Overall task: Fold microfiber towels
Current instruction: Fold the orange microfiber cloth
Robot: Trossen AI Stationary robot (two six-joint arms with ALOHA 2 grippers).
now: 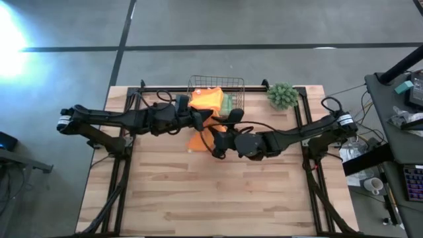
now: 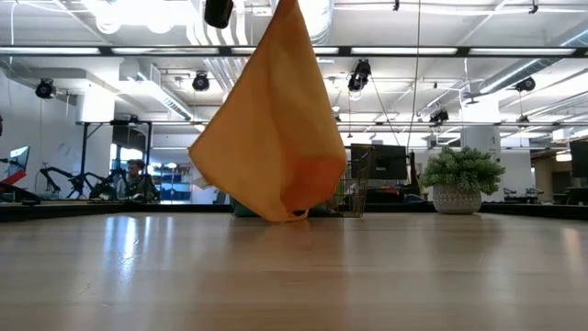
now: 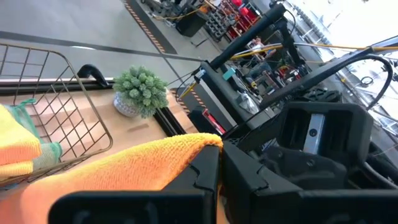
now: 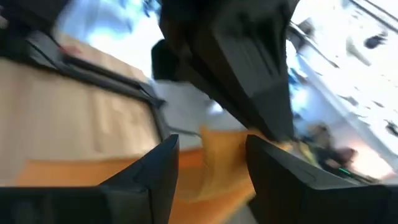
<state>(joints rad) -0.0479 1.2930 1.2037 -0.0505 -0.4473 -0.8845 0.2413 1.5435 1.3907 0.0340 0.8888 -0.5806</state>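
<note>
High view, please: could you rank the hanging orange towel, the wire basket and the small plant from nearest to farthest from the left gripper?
From the left gripper:
1. Orange towel, pinched in its shut fingers, hanging over the table.
2. Wire basket, just behind, at the back edge.
3. Plant, farthest, toward the back right corner.

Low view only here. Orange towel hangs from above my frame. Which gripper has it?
Observer: The left gripper, shut on the top of the orange towel, just in front of the wire basket.
Operator: And the right one?
Observer: The right gripper is open next to it, with orange cloth showing in the gap between its fingers.
Operator: What's in the basket?
Observer: A second orange towel on top, with a green towel beside it.
</note>
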